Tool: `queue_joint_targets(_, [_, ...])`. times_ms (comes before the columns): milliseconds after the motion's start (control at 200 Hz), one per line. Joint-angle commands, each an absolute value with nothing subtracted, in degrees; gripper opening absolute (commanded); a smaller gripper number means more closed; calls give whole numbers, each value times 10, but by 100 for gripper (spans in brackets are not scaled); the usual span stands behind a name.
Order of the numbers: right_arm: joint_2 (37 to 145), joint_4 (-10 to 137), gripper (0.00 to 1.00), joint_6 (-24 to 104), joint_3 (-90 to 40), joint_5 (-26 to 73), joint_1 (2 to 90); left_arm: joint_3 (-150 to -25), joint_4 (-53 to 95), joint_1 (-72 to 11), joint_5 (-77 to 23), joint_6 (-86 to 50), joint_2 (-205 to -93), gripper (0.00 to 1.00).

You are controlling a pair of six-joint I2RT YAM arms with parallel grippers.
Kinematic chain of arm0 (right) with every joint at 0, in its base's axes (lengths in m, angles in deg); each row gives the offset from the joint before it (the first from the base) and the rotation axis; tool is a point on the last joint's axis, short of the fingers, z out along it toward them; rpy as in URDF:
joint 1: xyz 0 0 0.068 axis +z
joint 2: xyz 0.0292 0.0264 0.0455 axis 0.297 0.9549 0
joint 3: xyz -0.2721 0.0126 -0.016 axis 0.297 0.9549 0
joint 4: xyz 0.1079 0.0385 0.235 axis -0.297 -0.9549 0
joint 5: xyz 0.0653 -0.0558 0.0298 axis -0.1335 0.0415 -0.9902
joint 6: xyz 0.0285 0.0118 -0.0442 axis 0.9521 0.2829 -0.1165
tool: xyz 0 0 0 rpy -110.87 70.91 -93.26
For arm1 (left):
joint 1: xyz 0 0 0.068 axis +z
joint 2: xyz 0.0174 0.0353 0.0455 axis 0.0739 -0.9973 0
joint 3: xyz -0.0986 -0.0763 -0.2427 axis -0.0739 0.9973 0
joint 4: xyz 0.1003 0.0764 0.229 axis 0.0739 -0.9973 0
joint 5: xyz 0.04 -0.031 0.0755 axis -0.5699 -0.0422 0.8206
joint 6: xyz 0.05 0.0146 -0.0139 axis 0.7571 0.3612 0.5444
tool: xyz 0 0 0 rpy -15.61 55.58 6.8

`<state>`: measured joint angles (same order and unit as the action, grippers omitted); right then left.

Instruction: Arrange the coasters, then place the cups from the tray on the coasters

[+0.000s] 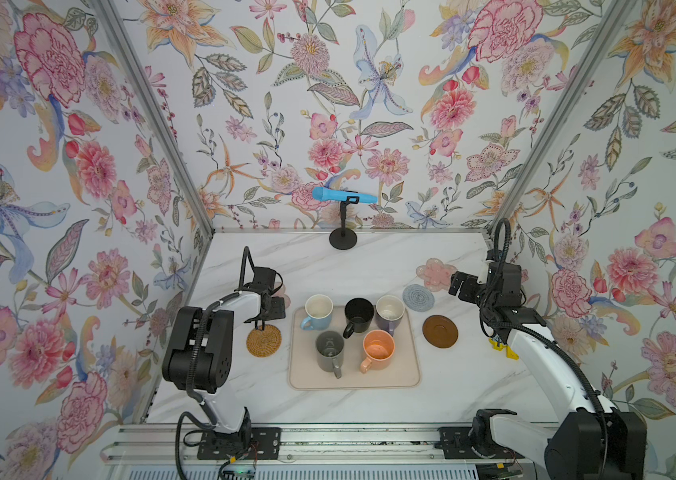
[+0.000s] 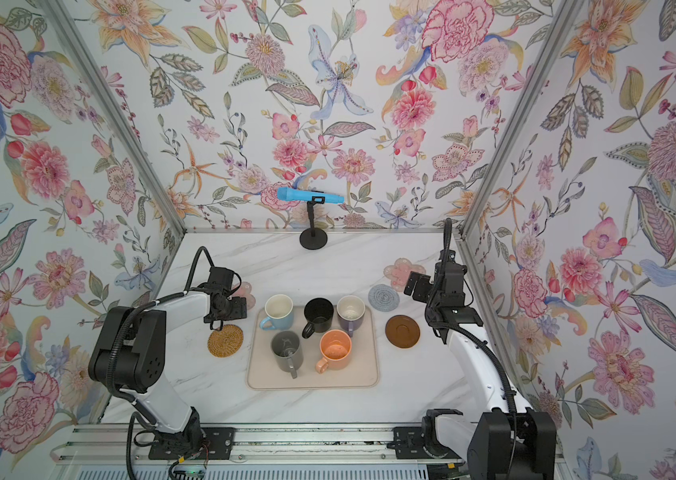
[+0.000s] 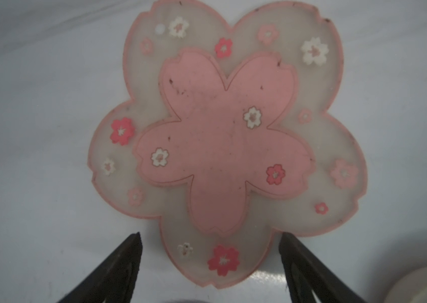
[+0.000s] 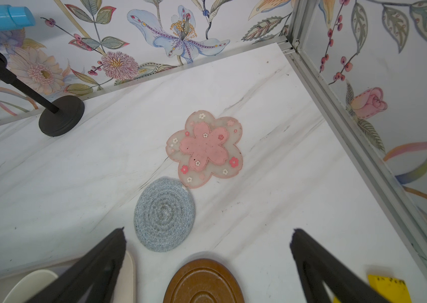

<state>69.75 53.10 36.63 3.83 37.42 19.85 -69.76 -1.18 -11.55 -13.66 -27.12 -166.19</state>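
Five cups stand on the beige tray [image 1: 409, 376]: light blue [image 1: 317, 312], black [image 1: 357, 316], purple [image 1: 390, 311], grey [image 1: 330, 351] and orange [image 1: 377, 350]. To its left lies the rattan coaster [image 1: 263, 340]. My left gripper [image 3: 211, 237] is open just above a pink flower coaster [image 3: 222, 136], its fingers either side of one petal and clear of it. To the tray's right lie a second pink flower coaster [image 4: 205, 148], the grey-blue coaster [image 4: 164, 213] and the brown coaster [image 4: 204, 282]. My right gripper [image 4: 208, 230] hangs open and empty above the brown one.
A black round stand base [image 1: 343, 240] carrying a blue handheld device [image 1: 344, 195] is at the back wall. A yellow piece [image 1: 502, 349] lies by the right arm. Floral walls close in the table on three sides.
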Motion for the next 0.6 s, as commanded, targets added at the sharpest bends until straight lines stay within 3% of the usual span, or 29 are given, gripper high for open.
queue_joint_targets(0, [699, 518, 99, 375, 24, 375, 203, -691, -29, -105, -150, -280, -1684, 85])
queue_joint_targets(596, [686, 505, 99, 372, 26, 387, 203, -723, -32, -91, -146, -265, -1730, 78])
